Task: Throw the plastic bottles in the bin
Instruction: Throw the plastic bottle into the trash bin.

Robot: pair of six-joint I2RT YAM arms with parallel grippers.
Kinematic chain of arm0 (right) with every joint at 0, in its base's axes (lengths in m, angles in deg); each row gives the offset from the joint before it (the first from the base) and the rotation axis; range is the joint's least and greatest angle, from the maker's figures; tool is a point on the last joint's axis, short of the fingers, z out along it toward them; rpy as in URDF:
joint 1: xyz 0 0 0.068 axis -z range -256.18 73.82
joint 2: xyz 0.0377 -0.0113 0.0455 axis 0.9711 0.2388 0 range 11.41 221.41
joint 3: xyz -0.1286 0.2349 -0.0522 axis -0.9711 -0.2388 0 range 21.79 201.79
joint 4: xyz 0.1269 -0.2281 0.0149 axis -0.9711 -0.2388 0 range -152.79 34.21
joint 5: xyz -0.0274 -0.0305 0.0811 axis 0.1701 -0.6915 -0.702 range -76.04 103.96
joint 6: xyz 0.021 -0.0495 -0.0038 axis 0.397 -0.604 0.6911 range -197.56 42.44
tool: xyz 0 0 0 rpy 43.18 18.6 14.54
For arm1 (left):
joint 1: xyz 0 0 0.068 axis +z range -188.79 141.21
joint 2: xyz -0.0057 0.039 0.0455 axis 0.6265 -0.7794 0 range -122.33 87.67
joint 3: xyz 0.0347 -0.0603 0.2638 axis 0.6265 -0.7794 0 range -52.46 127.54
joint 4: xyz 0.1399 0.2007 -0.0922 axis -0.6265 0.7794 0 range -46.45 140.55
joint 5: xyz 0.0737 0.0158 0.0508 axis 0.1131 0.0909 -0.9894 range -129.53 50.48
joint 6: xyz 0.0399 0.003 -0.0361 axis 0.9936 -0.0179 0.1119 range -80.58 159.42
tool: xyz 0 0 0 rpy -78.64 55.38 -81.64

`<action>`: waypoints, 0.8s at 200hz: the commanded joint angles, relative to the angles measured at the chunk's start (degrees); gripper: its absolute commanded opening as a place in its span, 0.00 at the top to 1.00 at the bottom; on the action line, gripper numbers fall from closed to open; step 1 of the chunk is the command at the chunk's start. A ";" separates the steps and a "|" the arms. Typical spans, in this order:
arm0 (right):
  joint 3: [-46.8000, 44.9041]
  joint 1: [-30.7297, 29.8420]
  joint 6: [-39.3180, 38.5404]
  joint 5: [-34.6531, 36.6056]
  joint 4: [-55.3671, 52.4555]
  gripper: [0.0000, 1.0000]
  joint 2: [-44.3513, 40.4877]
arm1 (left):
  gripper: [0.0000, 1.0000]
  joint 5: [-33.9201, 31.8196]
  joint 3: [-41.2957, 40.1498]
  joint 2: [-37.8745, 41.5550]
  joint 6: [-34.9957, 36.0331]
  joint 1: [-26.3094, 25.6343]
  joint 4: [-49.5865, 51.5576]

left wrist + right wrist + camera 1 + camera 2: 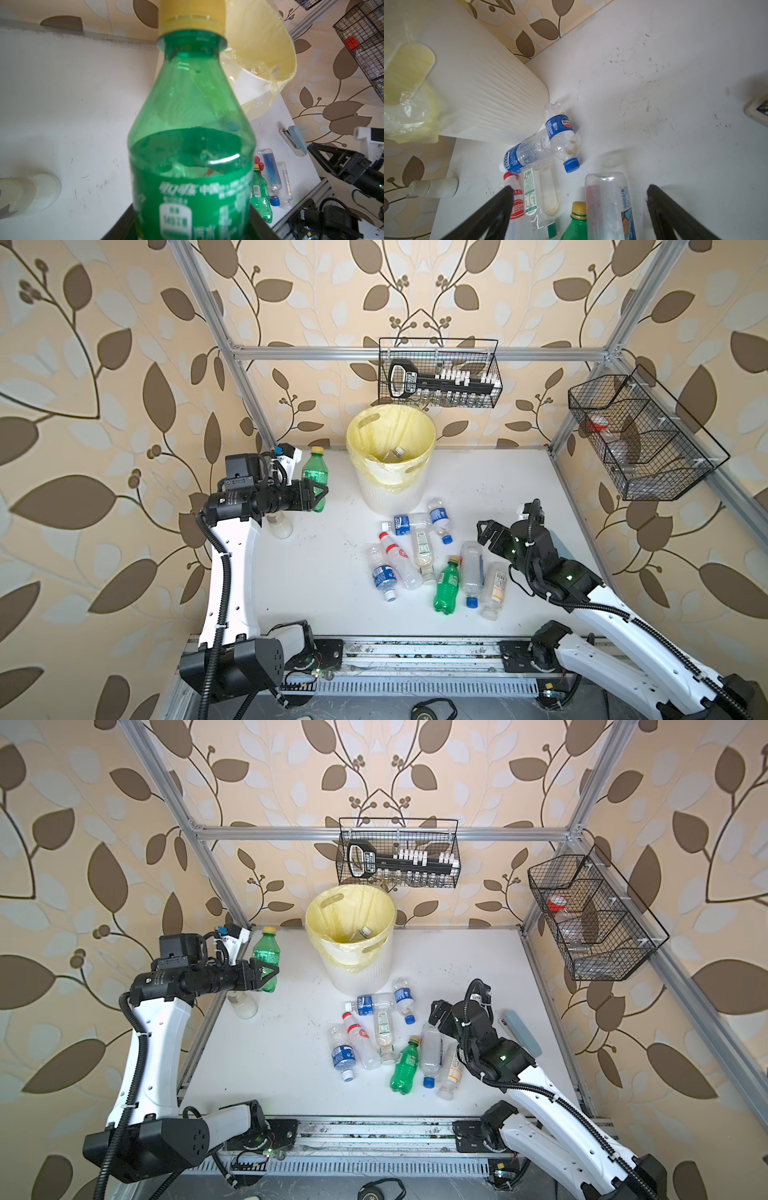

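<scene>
1. The white table (316, 585) carries the whole scene, and you have bare surface on its left half.
2. The bin (390, 493) stands upright at the back middle of the table, with its pale yellow bag folded over the rim. A lone bottle (395, 454) lies at the bottom of it.
3. The rear basket (440, 373), of black wire, hangs on the back rail above the bin. The side basket (648, 439) hangs on the right rail.
4. Your left gripper (318, 494) is raised to the left of the bin, jaws drawn in narrow around the lower body of a green bottle (312, 468). You hold it upright, yellow cap on top. In the left wrist view the green bottle (191, 124) fills the middle, with the bin's rim just behind its cap.
5. Your right gripper (486, 531) hovers over the right edge of the pile, jaws spread wide with nothing gripped. In the right wrist view its fingers (660, 207) stand either side of a clear bottle (608, 203) lying below them; you cannot tell whether they touch it.
6. The loose bottles (422, 547) lie on their sides in front of the bin, eight by count, several overlapping.
7. Among them a second green bottle (446, 587) lies just beside the clear bottle, and a blue-labelled bottle (439, 520) lies nearest the bin's foot.
</scene>
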 commanded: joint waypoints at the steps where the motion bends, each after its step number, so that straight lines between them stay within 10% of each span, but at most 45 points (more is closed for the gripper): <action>1: 0.01 0.22 -0.87 -0.39 0.65 0.00 0.19 | 0.40 0.33 0.36 2.00 0.03 0.53 -0.37; 61: -1.58 0.31 -0.19 -2.11 2.51 0.00 0.26 | 0.42 2.55 14.04 -7.41 -7.14 -1.83 -4.65; 97: -1.71 0.31 0.45 -2.39 3.20 0.00 0.62 | 0.40 -4.31 34.60 -25.53 -8.86 -14.45 1.11; 115: -1.44 0.32 0.39 -2.17 2.38 0.00 0.18 | 0.25 -7.56 47.59 -34.65 -10.22 -19.05 5.44; 121: -1.35 0.38 0.45 -1.92 1.98 0.00 -0.15 | 0.02 -9.10 52.46 -37.35 -10.35 -19.73 7.38; 160: -1.48 0.48 0.36 0.14 -1.26 0.00 -3.37 | 0.01 -13.29 64.17 -39.82 -10.49 -18.69 10.29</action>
